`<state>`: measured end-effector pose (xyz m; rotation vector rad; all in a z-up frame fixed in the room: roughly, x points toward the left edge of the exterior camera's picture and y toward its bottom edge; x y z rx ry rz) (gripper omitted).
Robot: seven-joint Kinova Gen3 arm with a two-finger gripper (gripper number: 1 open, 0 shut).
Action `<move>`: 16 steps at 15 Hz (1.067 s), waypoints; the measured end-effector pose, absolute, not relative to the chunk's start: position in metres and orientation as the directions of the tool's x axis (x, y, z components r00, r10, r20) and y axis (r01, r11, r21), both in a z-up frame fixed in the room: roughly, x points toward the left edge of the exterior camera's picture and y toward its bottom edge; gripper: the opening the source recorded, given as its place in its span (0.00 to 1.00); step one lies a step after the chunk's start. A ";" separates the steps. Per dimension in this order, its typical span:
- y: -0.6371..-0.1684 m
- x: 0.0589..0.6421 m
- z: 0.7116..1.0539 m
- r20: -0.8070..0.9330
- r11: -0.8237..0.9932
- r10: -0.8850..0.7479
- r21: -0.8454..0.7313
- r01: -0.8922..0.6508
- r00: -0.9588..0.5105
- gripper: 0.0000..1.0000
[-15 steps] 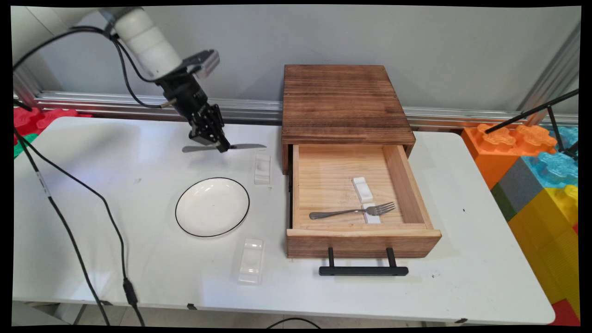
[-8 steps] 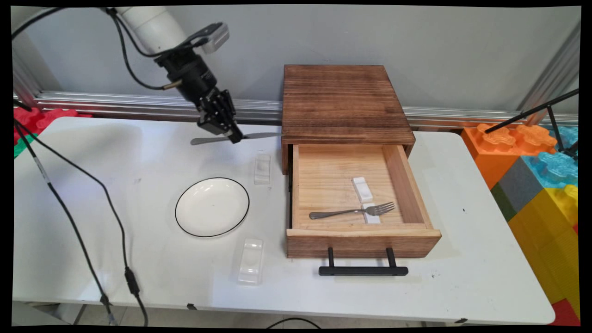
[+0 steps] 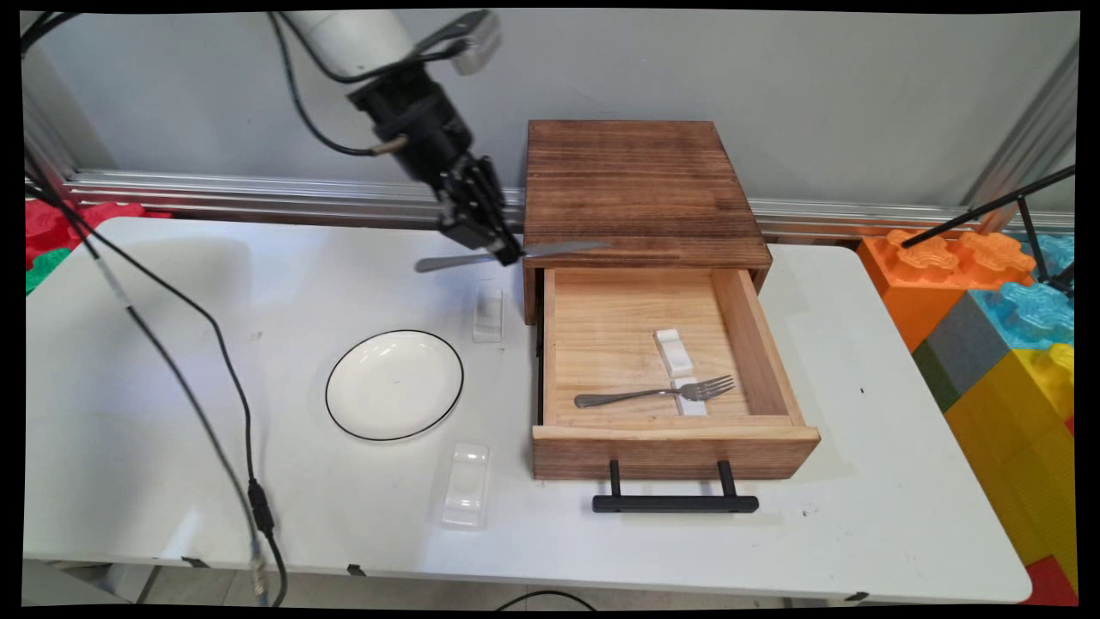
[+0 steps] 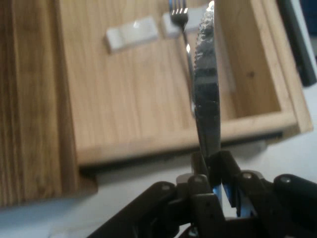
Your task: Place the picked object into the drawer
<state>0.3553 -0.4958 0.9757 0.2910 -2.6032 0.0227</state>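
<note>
**Carrying knife aloft at cabinet's front-left corner**

Holding a knife point(image 3: 559, 248) clamped near mid-length in the gripper point(image 3: 507, 254), closed tight on the metal and nothing else. Clear of the table point(image 3: 172, 344), roughly level, handle trailing left, blade tip crossing the front edge of the wooden cabinet point(image 3: 636, 180) in main view. Seen flat-face-on in hand view, knife point(image 4: 207, 89) running out from the gripper point(image 4: 214, 163) across the open drawer point(image 3: 756, 344), serrated edge showing, fork point(image 4: 179, 10) just beside the tip line.

Judged best handling for this carry:
- Keep clamp force up; thin flat stock, likely to pivot in the pads if bumped.
- Keep blade level, no wrist roll.
- Hold height over the drawer's left wall and the cabinet's top lip; tip looks close to that lip, true gap impossible to tell.
- Move slow near wood; any tip contact would lever the knife out of the grip.
- Stay off the fork point(image 3: 653, 394) and the white rest point(image 3: 673, 351) in the drawer; second white rest point(image 3: 690, 404) sitting under the tines.

Also on table: plate point(image 3: 394, 384), clear rest point(image 3: 488, 312) near the cabinet's corner, another clear rest point(image 3: 467, 484) near the front edge, black drawer handle point(image 3: 675, 503).

Writing/brands: none readable on knife, fork, cabinet or plate.
</note>
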 end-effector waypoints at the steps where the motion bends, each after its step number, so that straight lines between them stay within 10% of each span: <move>1: -0.495 0.342 0.976 0.499 0.977 -0.201 0.037 -0.211 -0.843 0.00; 16: -0.525 0.199 0.937 0.525 0.949 -0.273 0.009 -0.315 -0.806 0.00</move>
